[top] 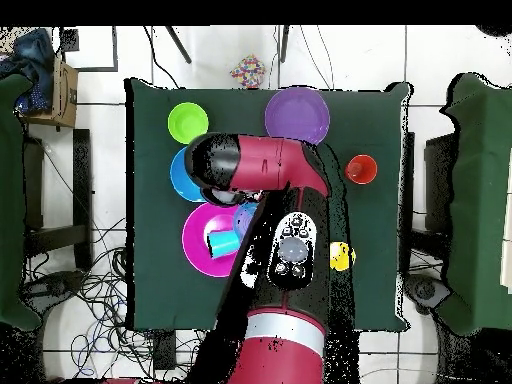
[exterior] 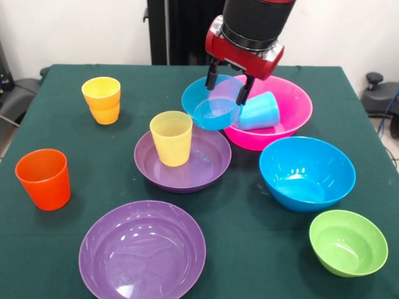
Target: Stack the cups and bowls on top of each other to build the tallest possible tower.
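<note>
My gripper (exterior: 227, 86) is open at the far rim of the small blue bowl (exterior: 209, 107), between a purple bowl (exterior: 182, 161) and the big pink bowl (exterior: 290, 103). A light blue cup (exterior: 259, 112) lies on its side in the pink bowl. A pale yellow ribbed cup (exterior: 171, 138) stands in that purple bowl. Two amber-yellow cups (exterior: 101, 99) are nested at the far left. The orange cup (exterior: 43, 179) stands at the left. In the overhead view the arm (top: 285, 200) hides the gripper.
A second purple bowl (exterior: 142, 252) sits at the front. The big blue bowl (exterior: 307, 172) and the small green bowl (exterior: 348, 242) sit at the right. The green tablecloth (exterior: 62, 237) covers the table. Cables lie on the floor around it (top: 100, 290).
</note>
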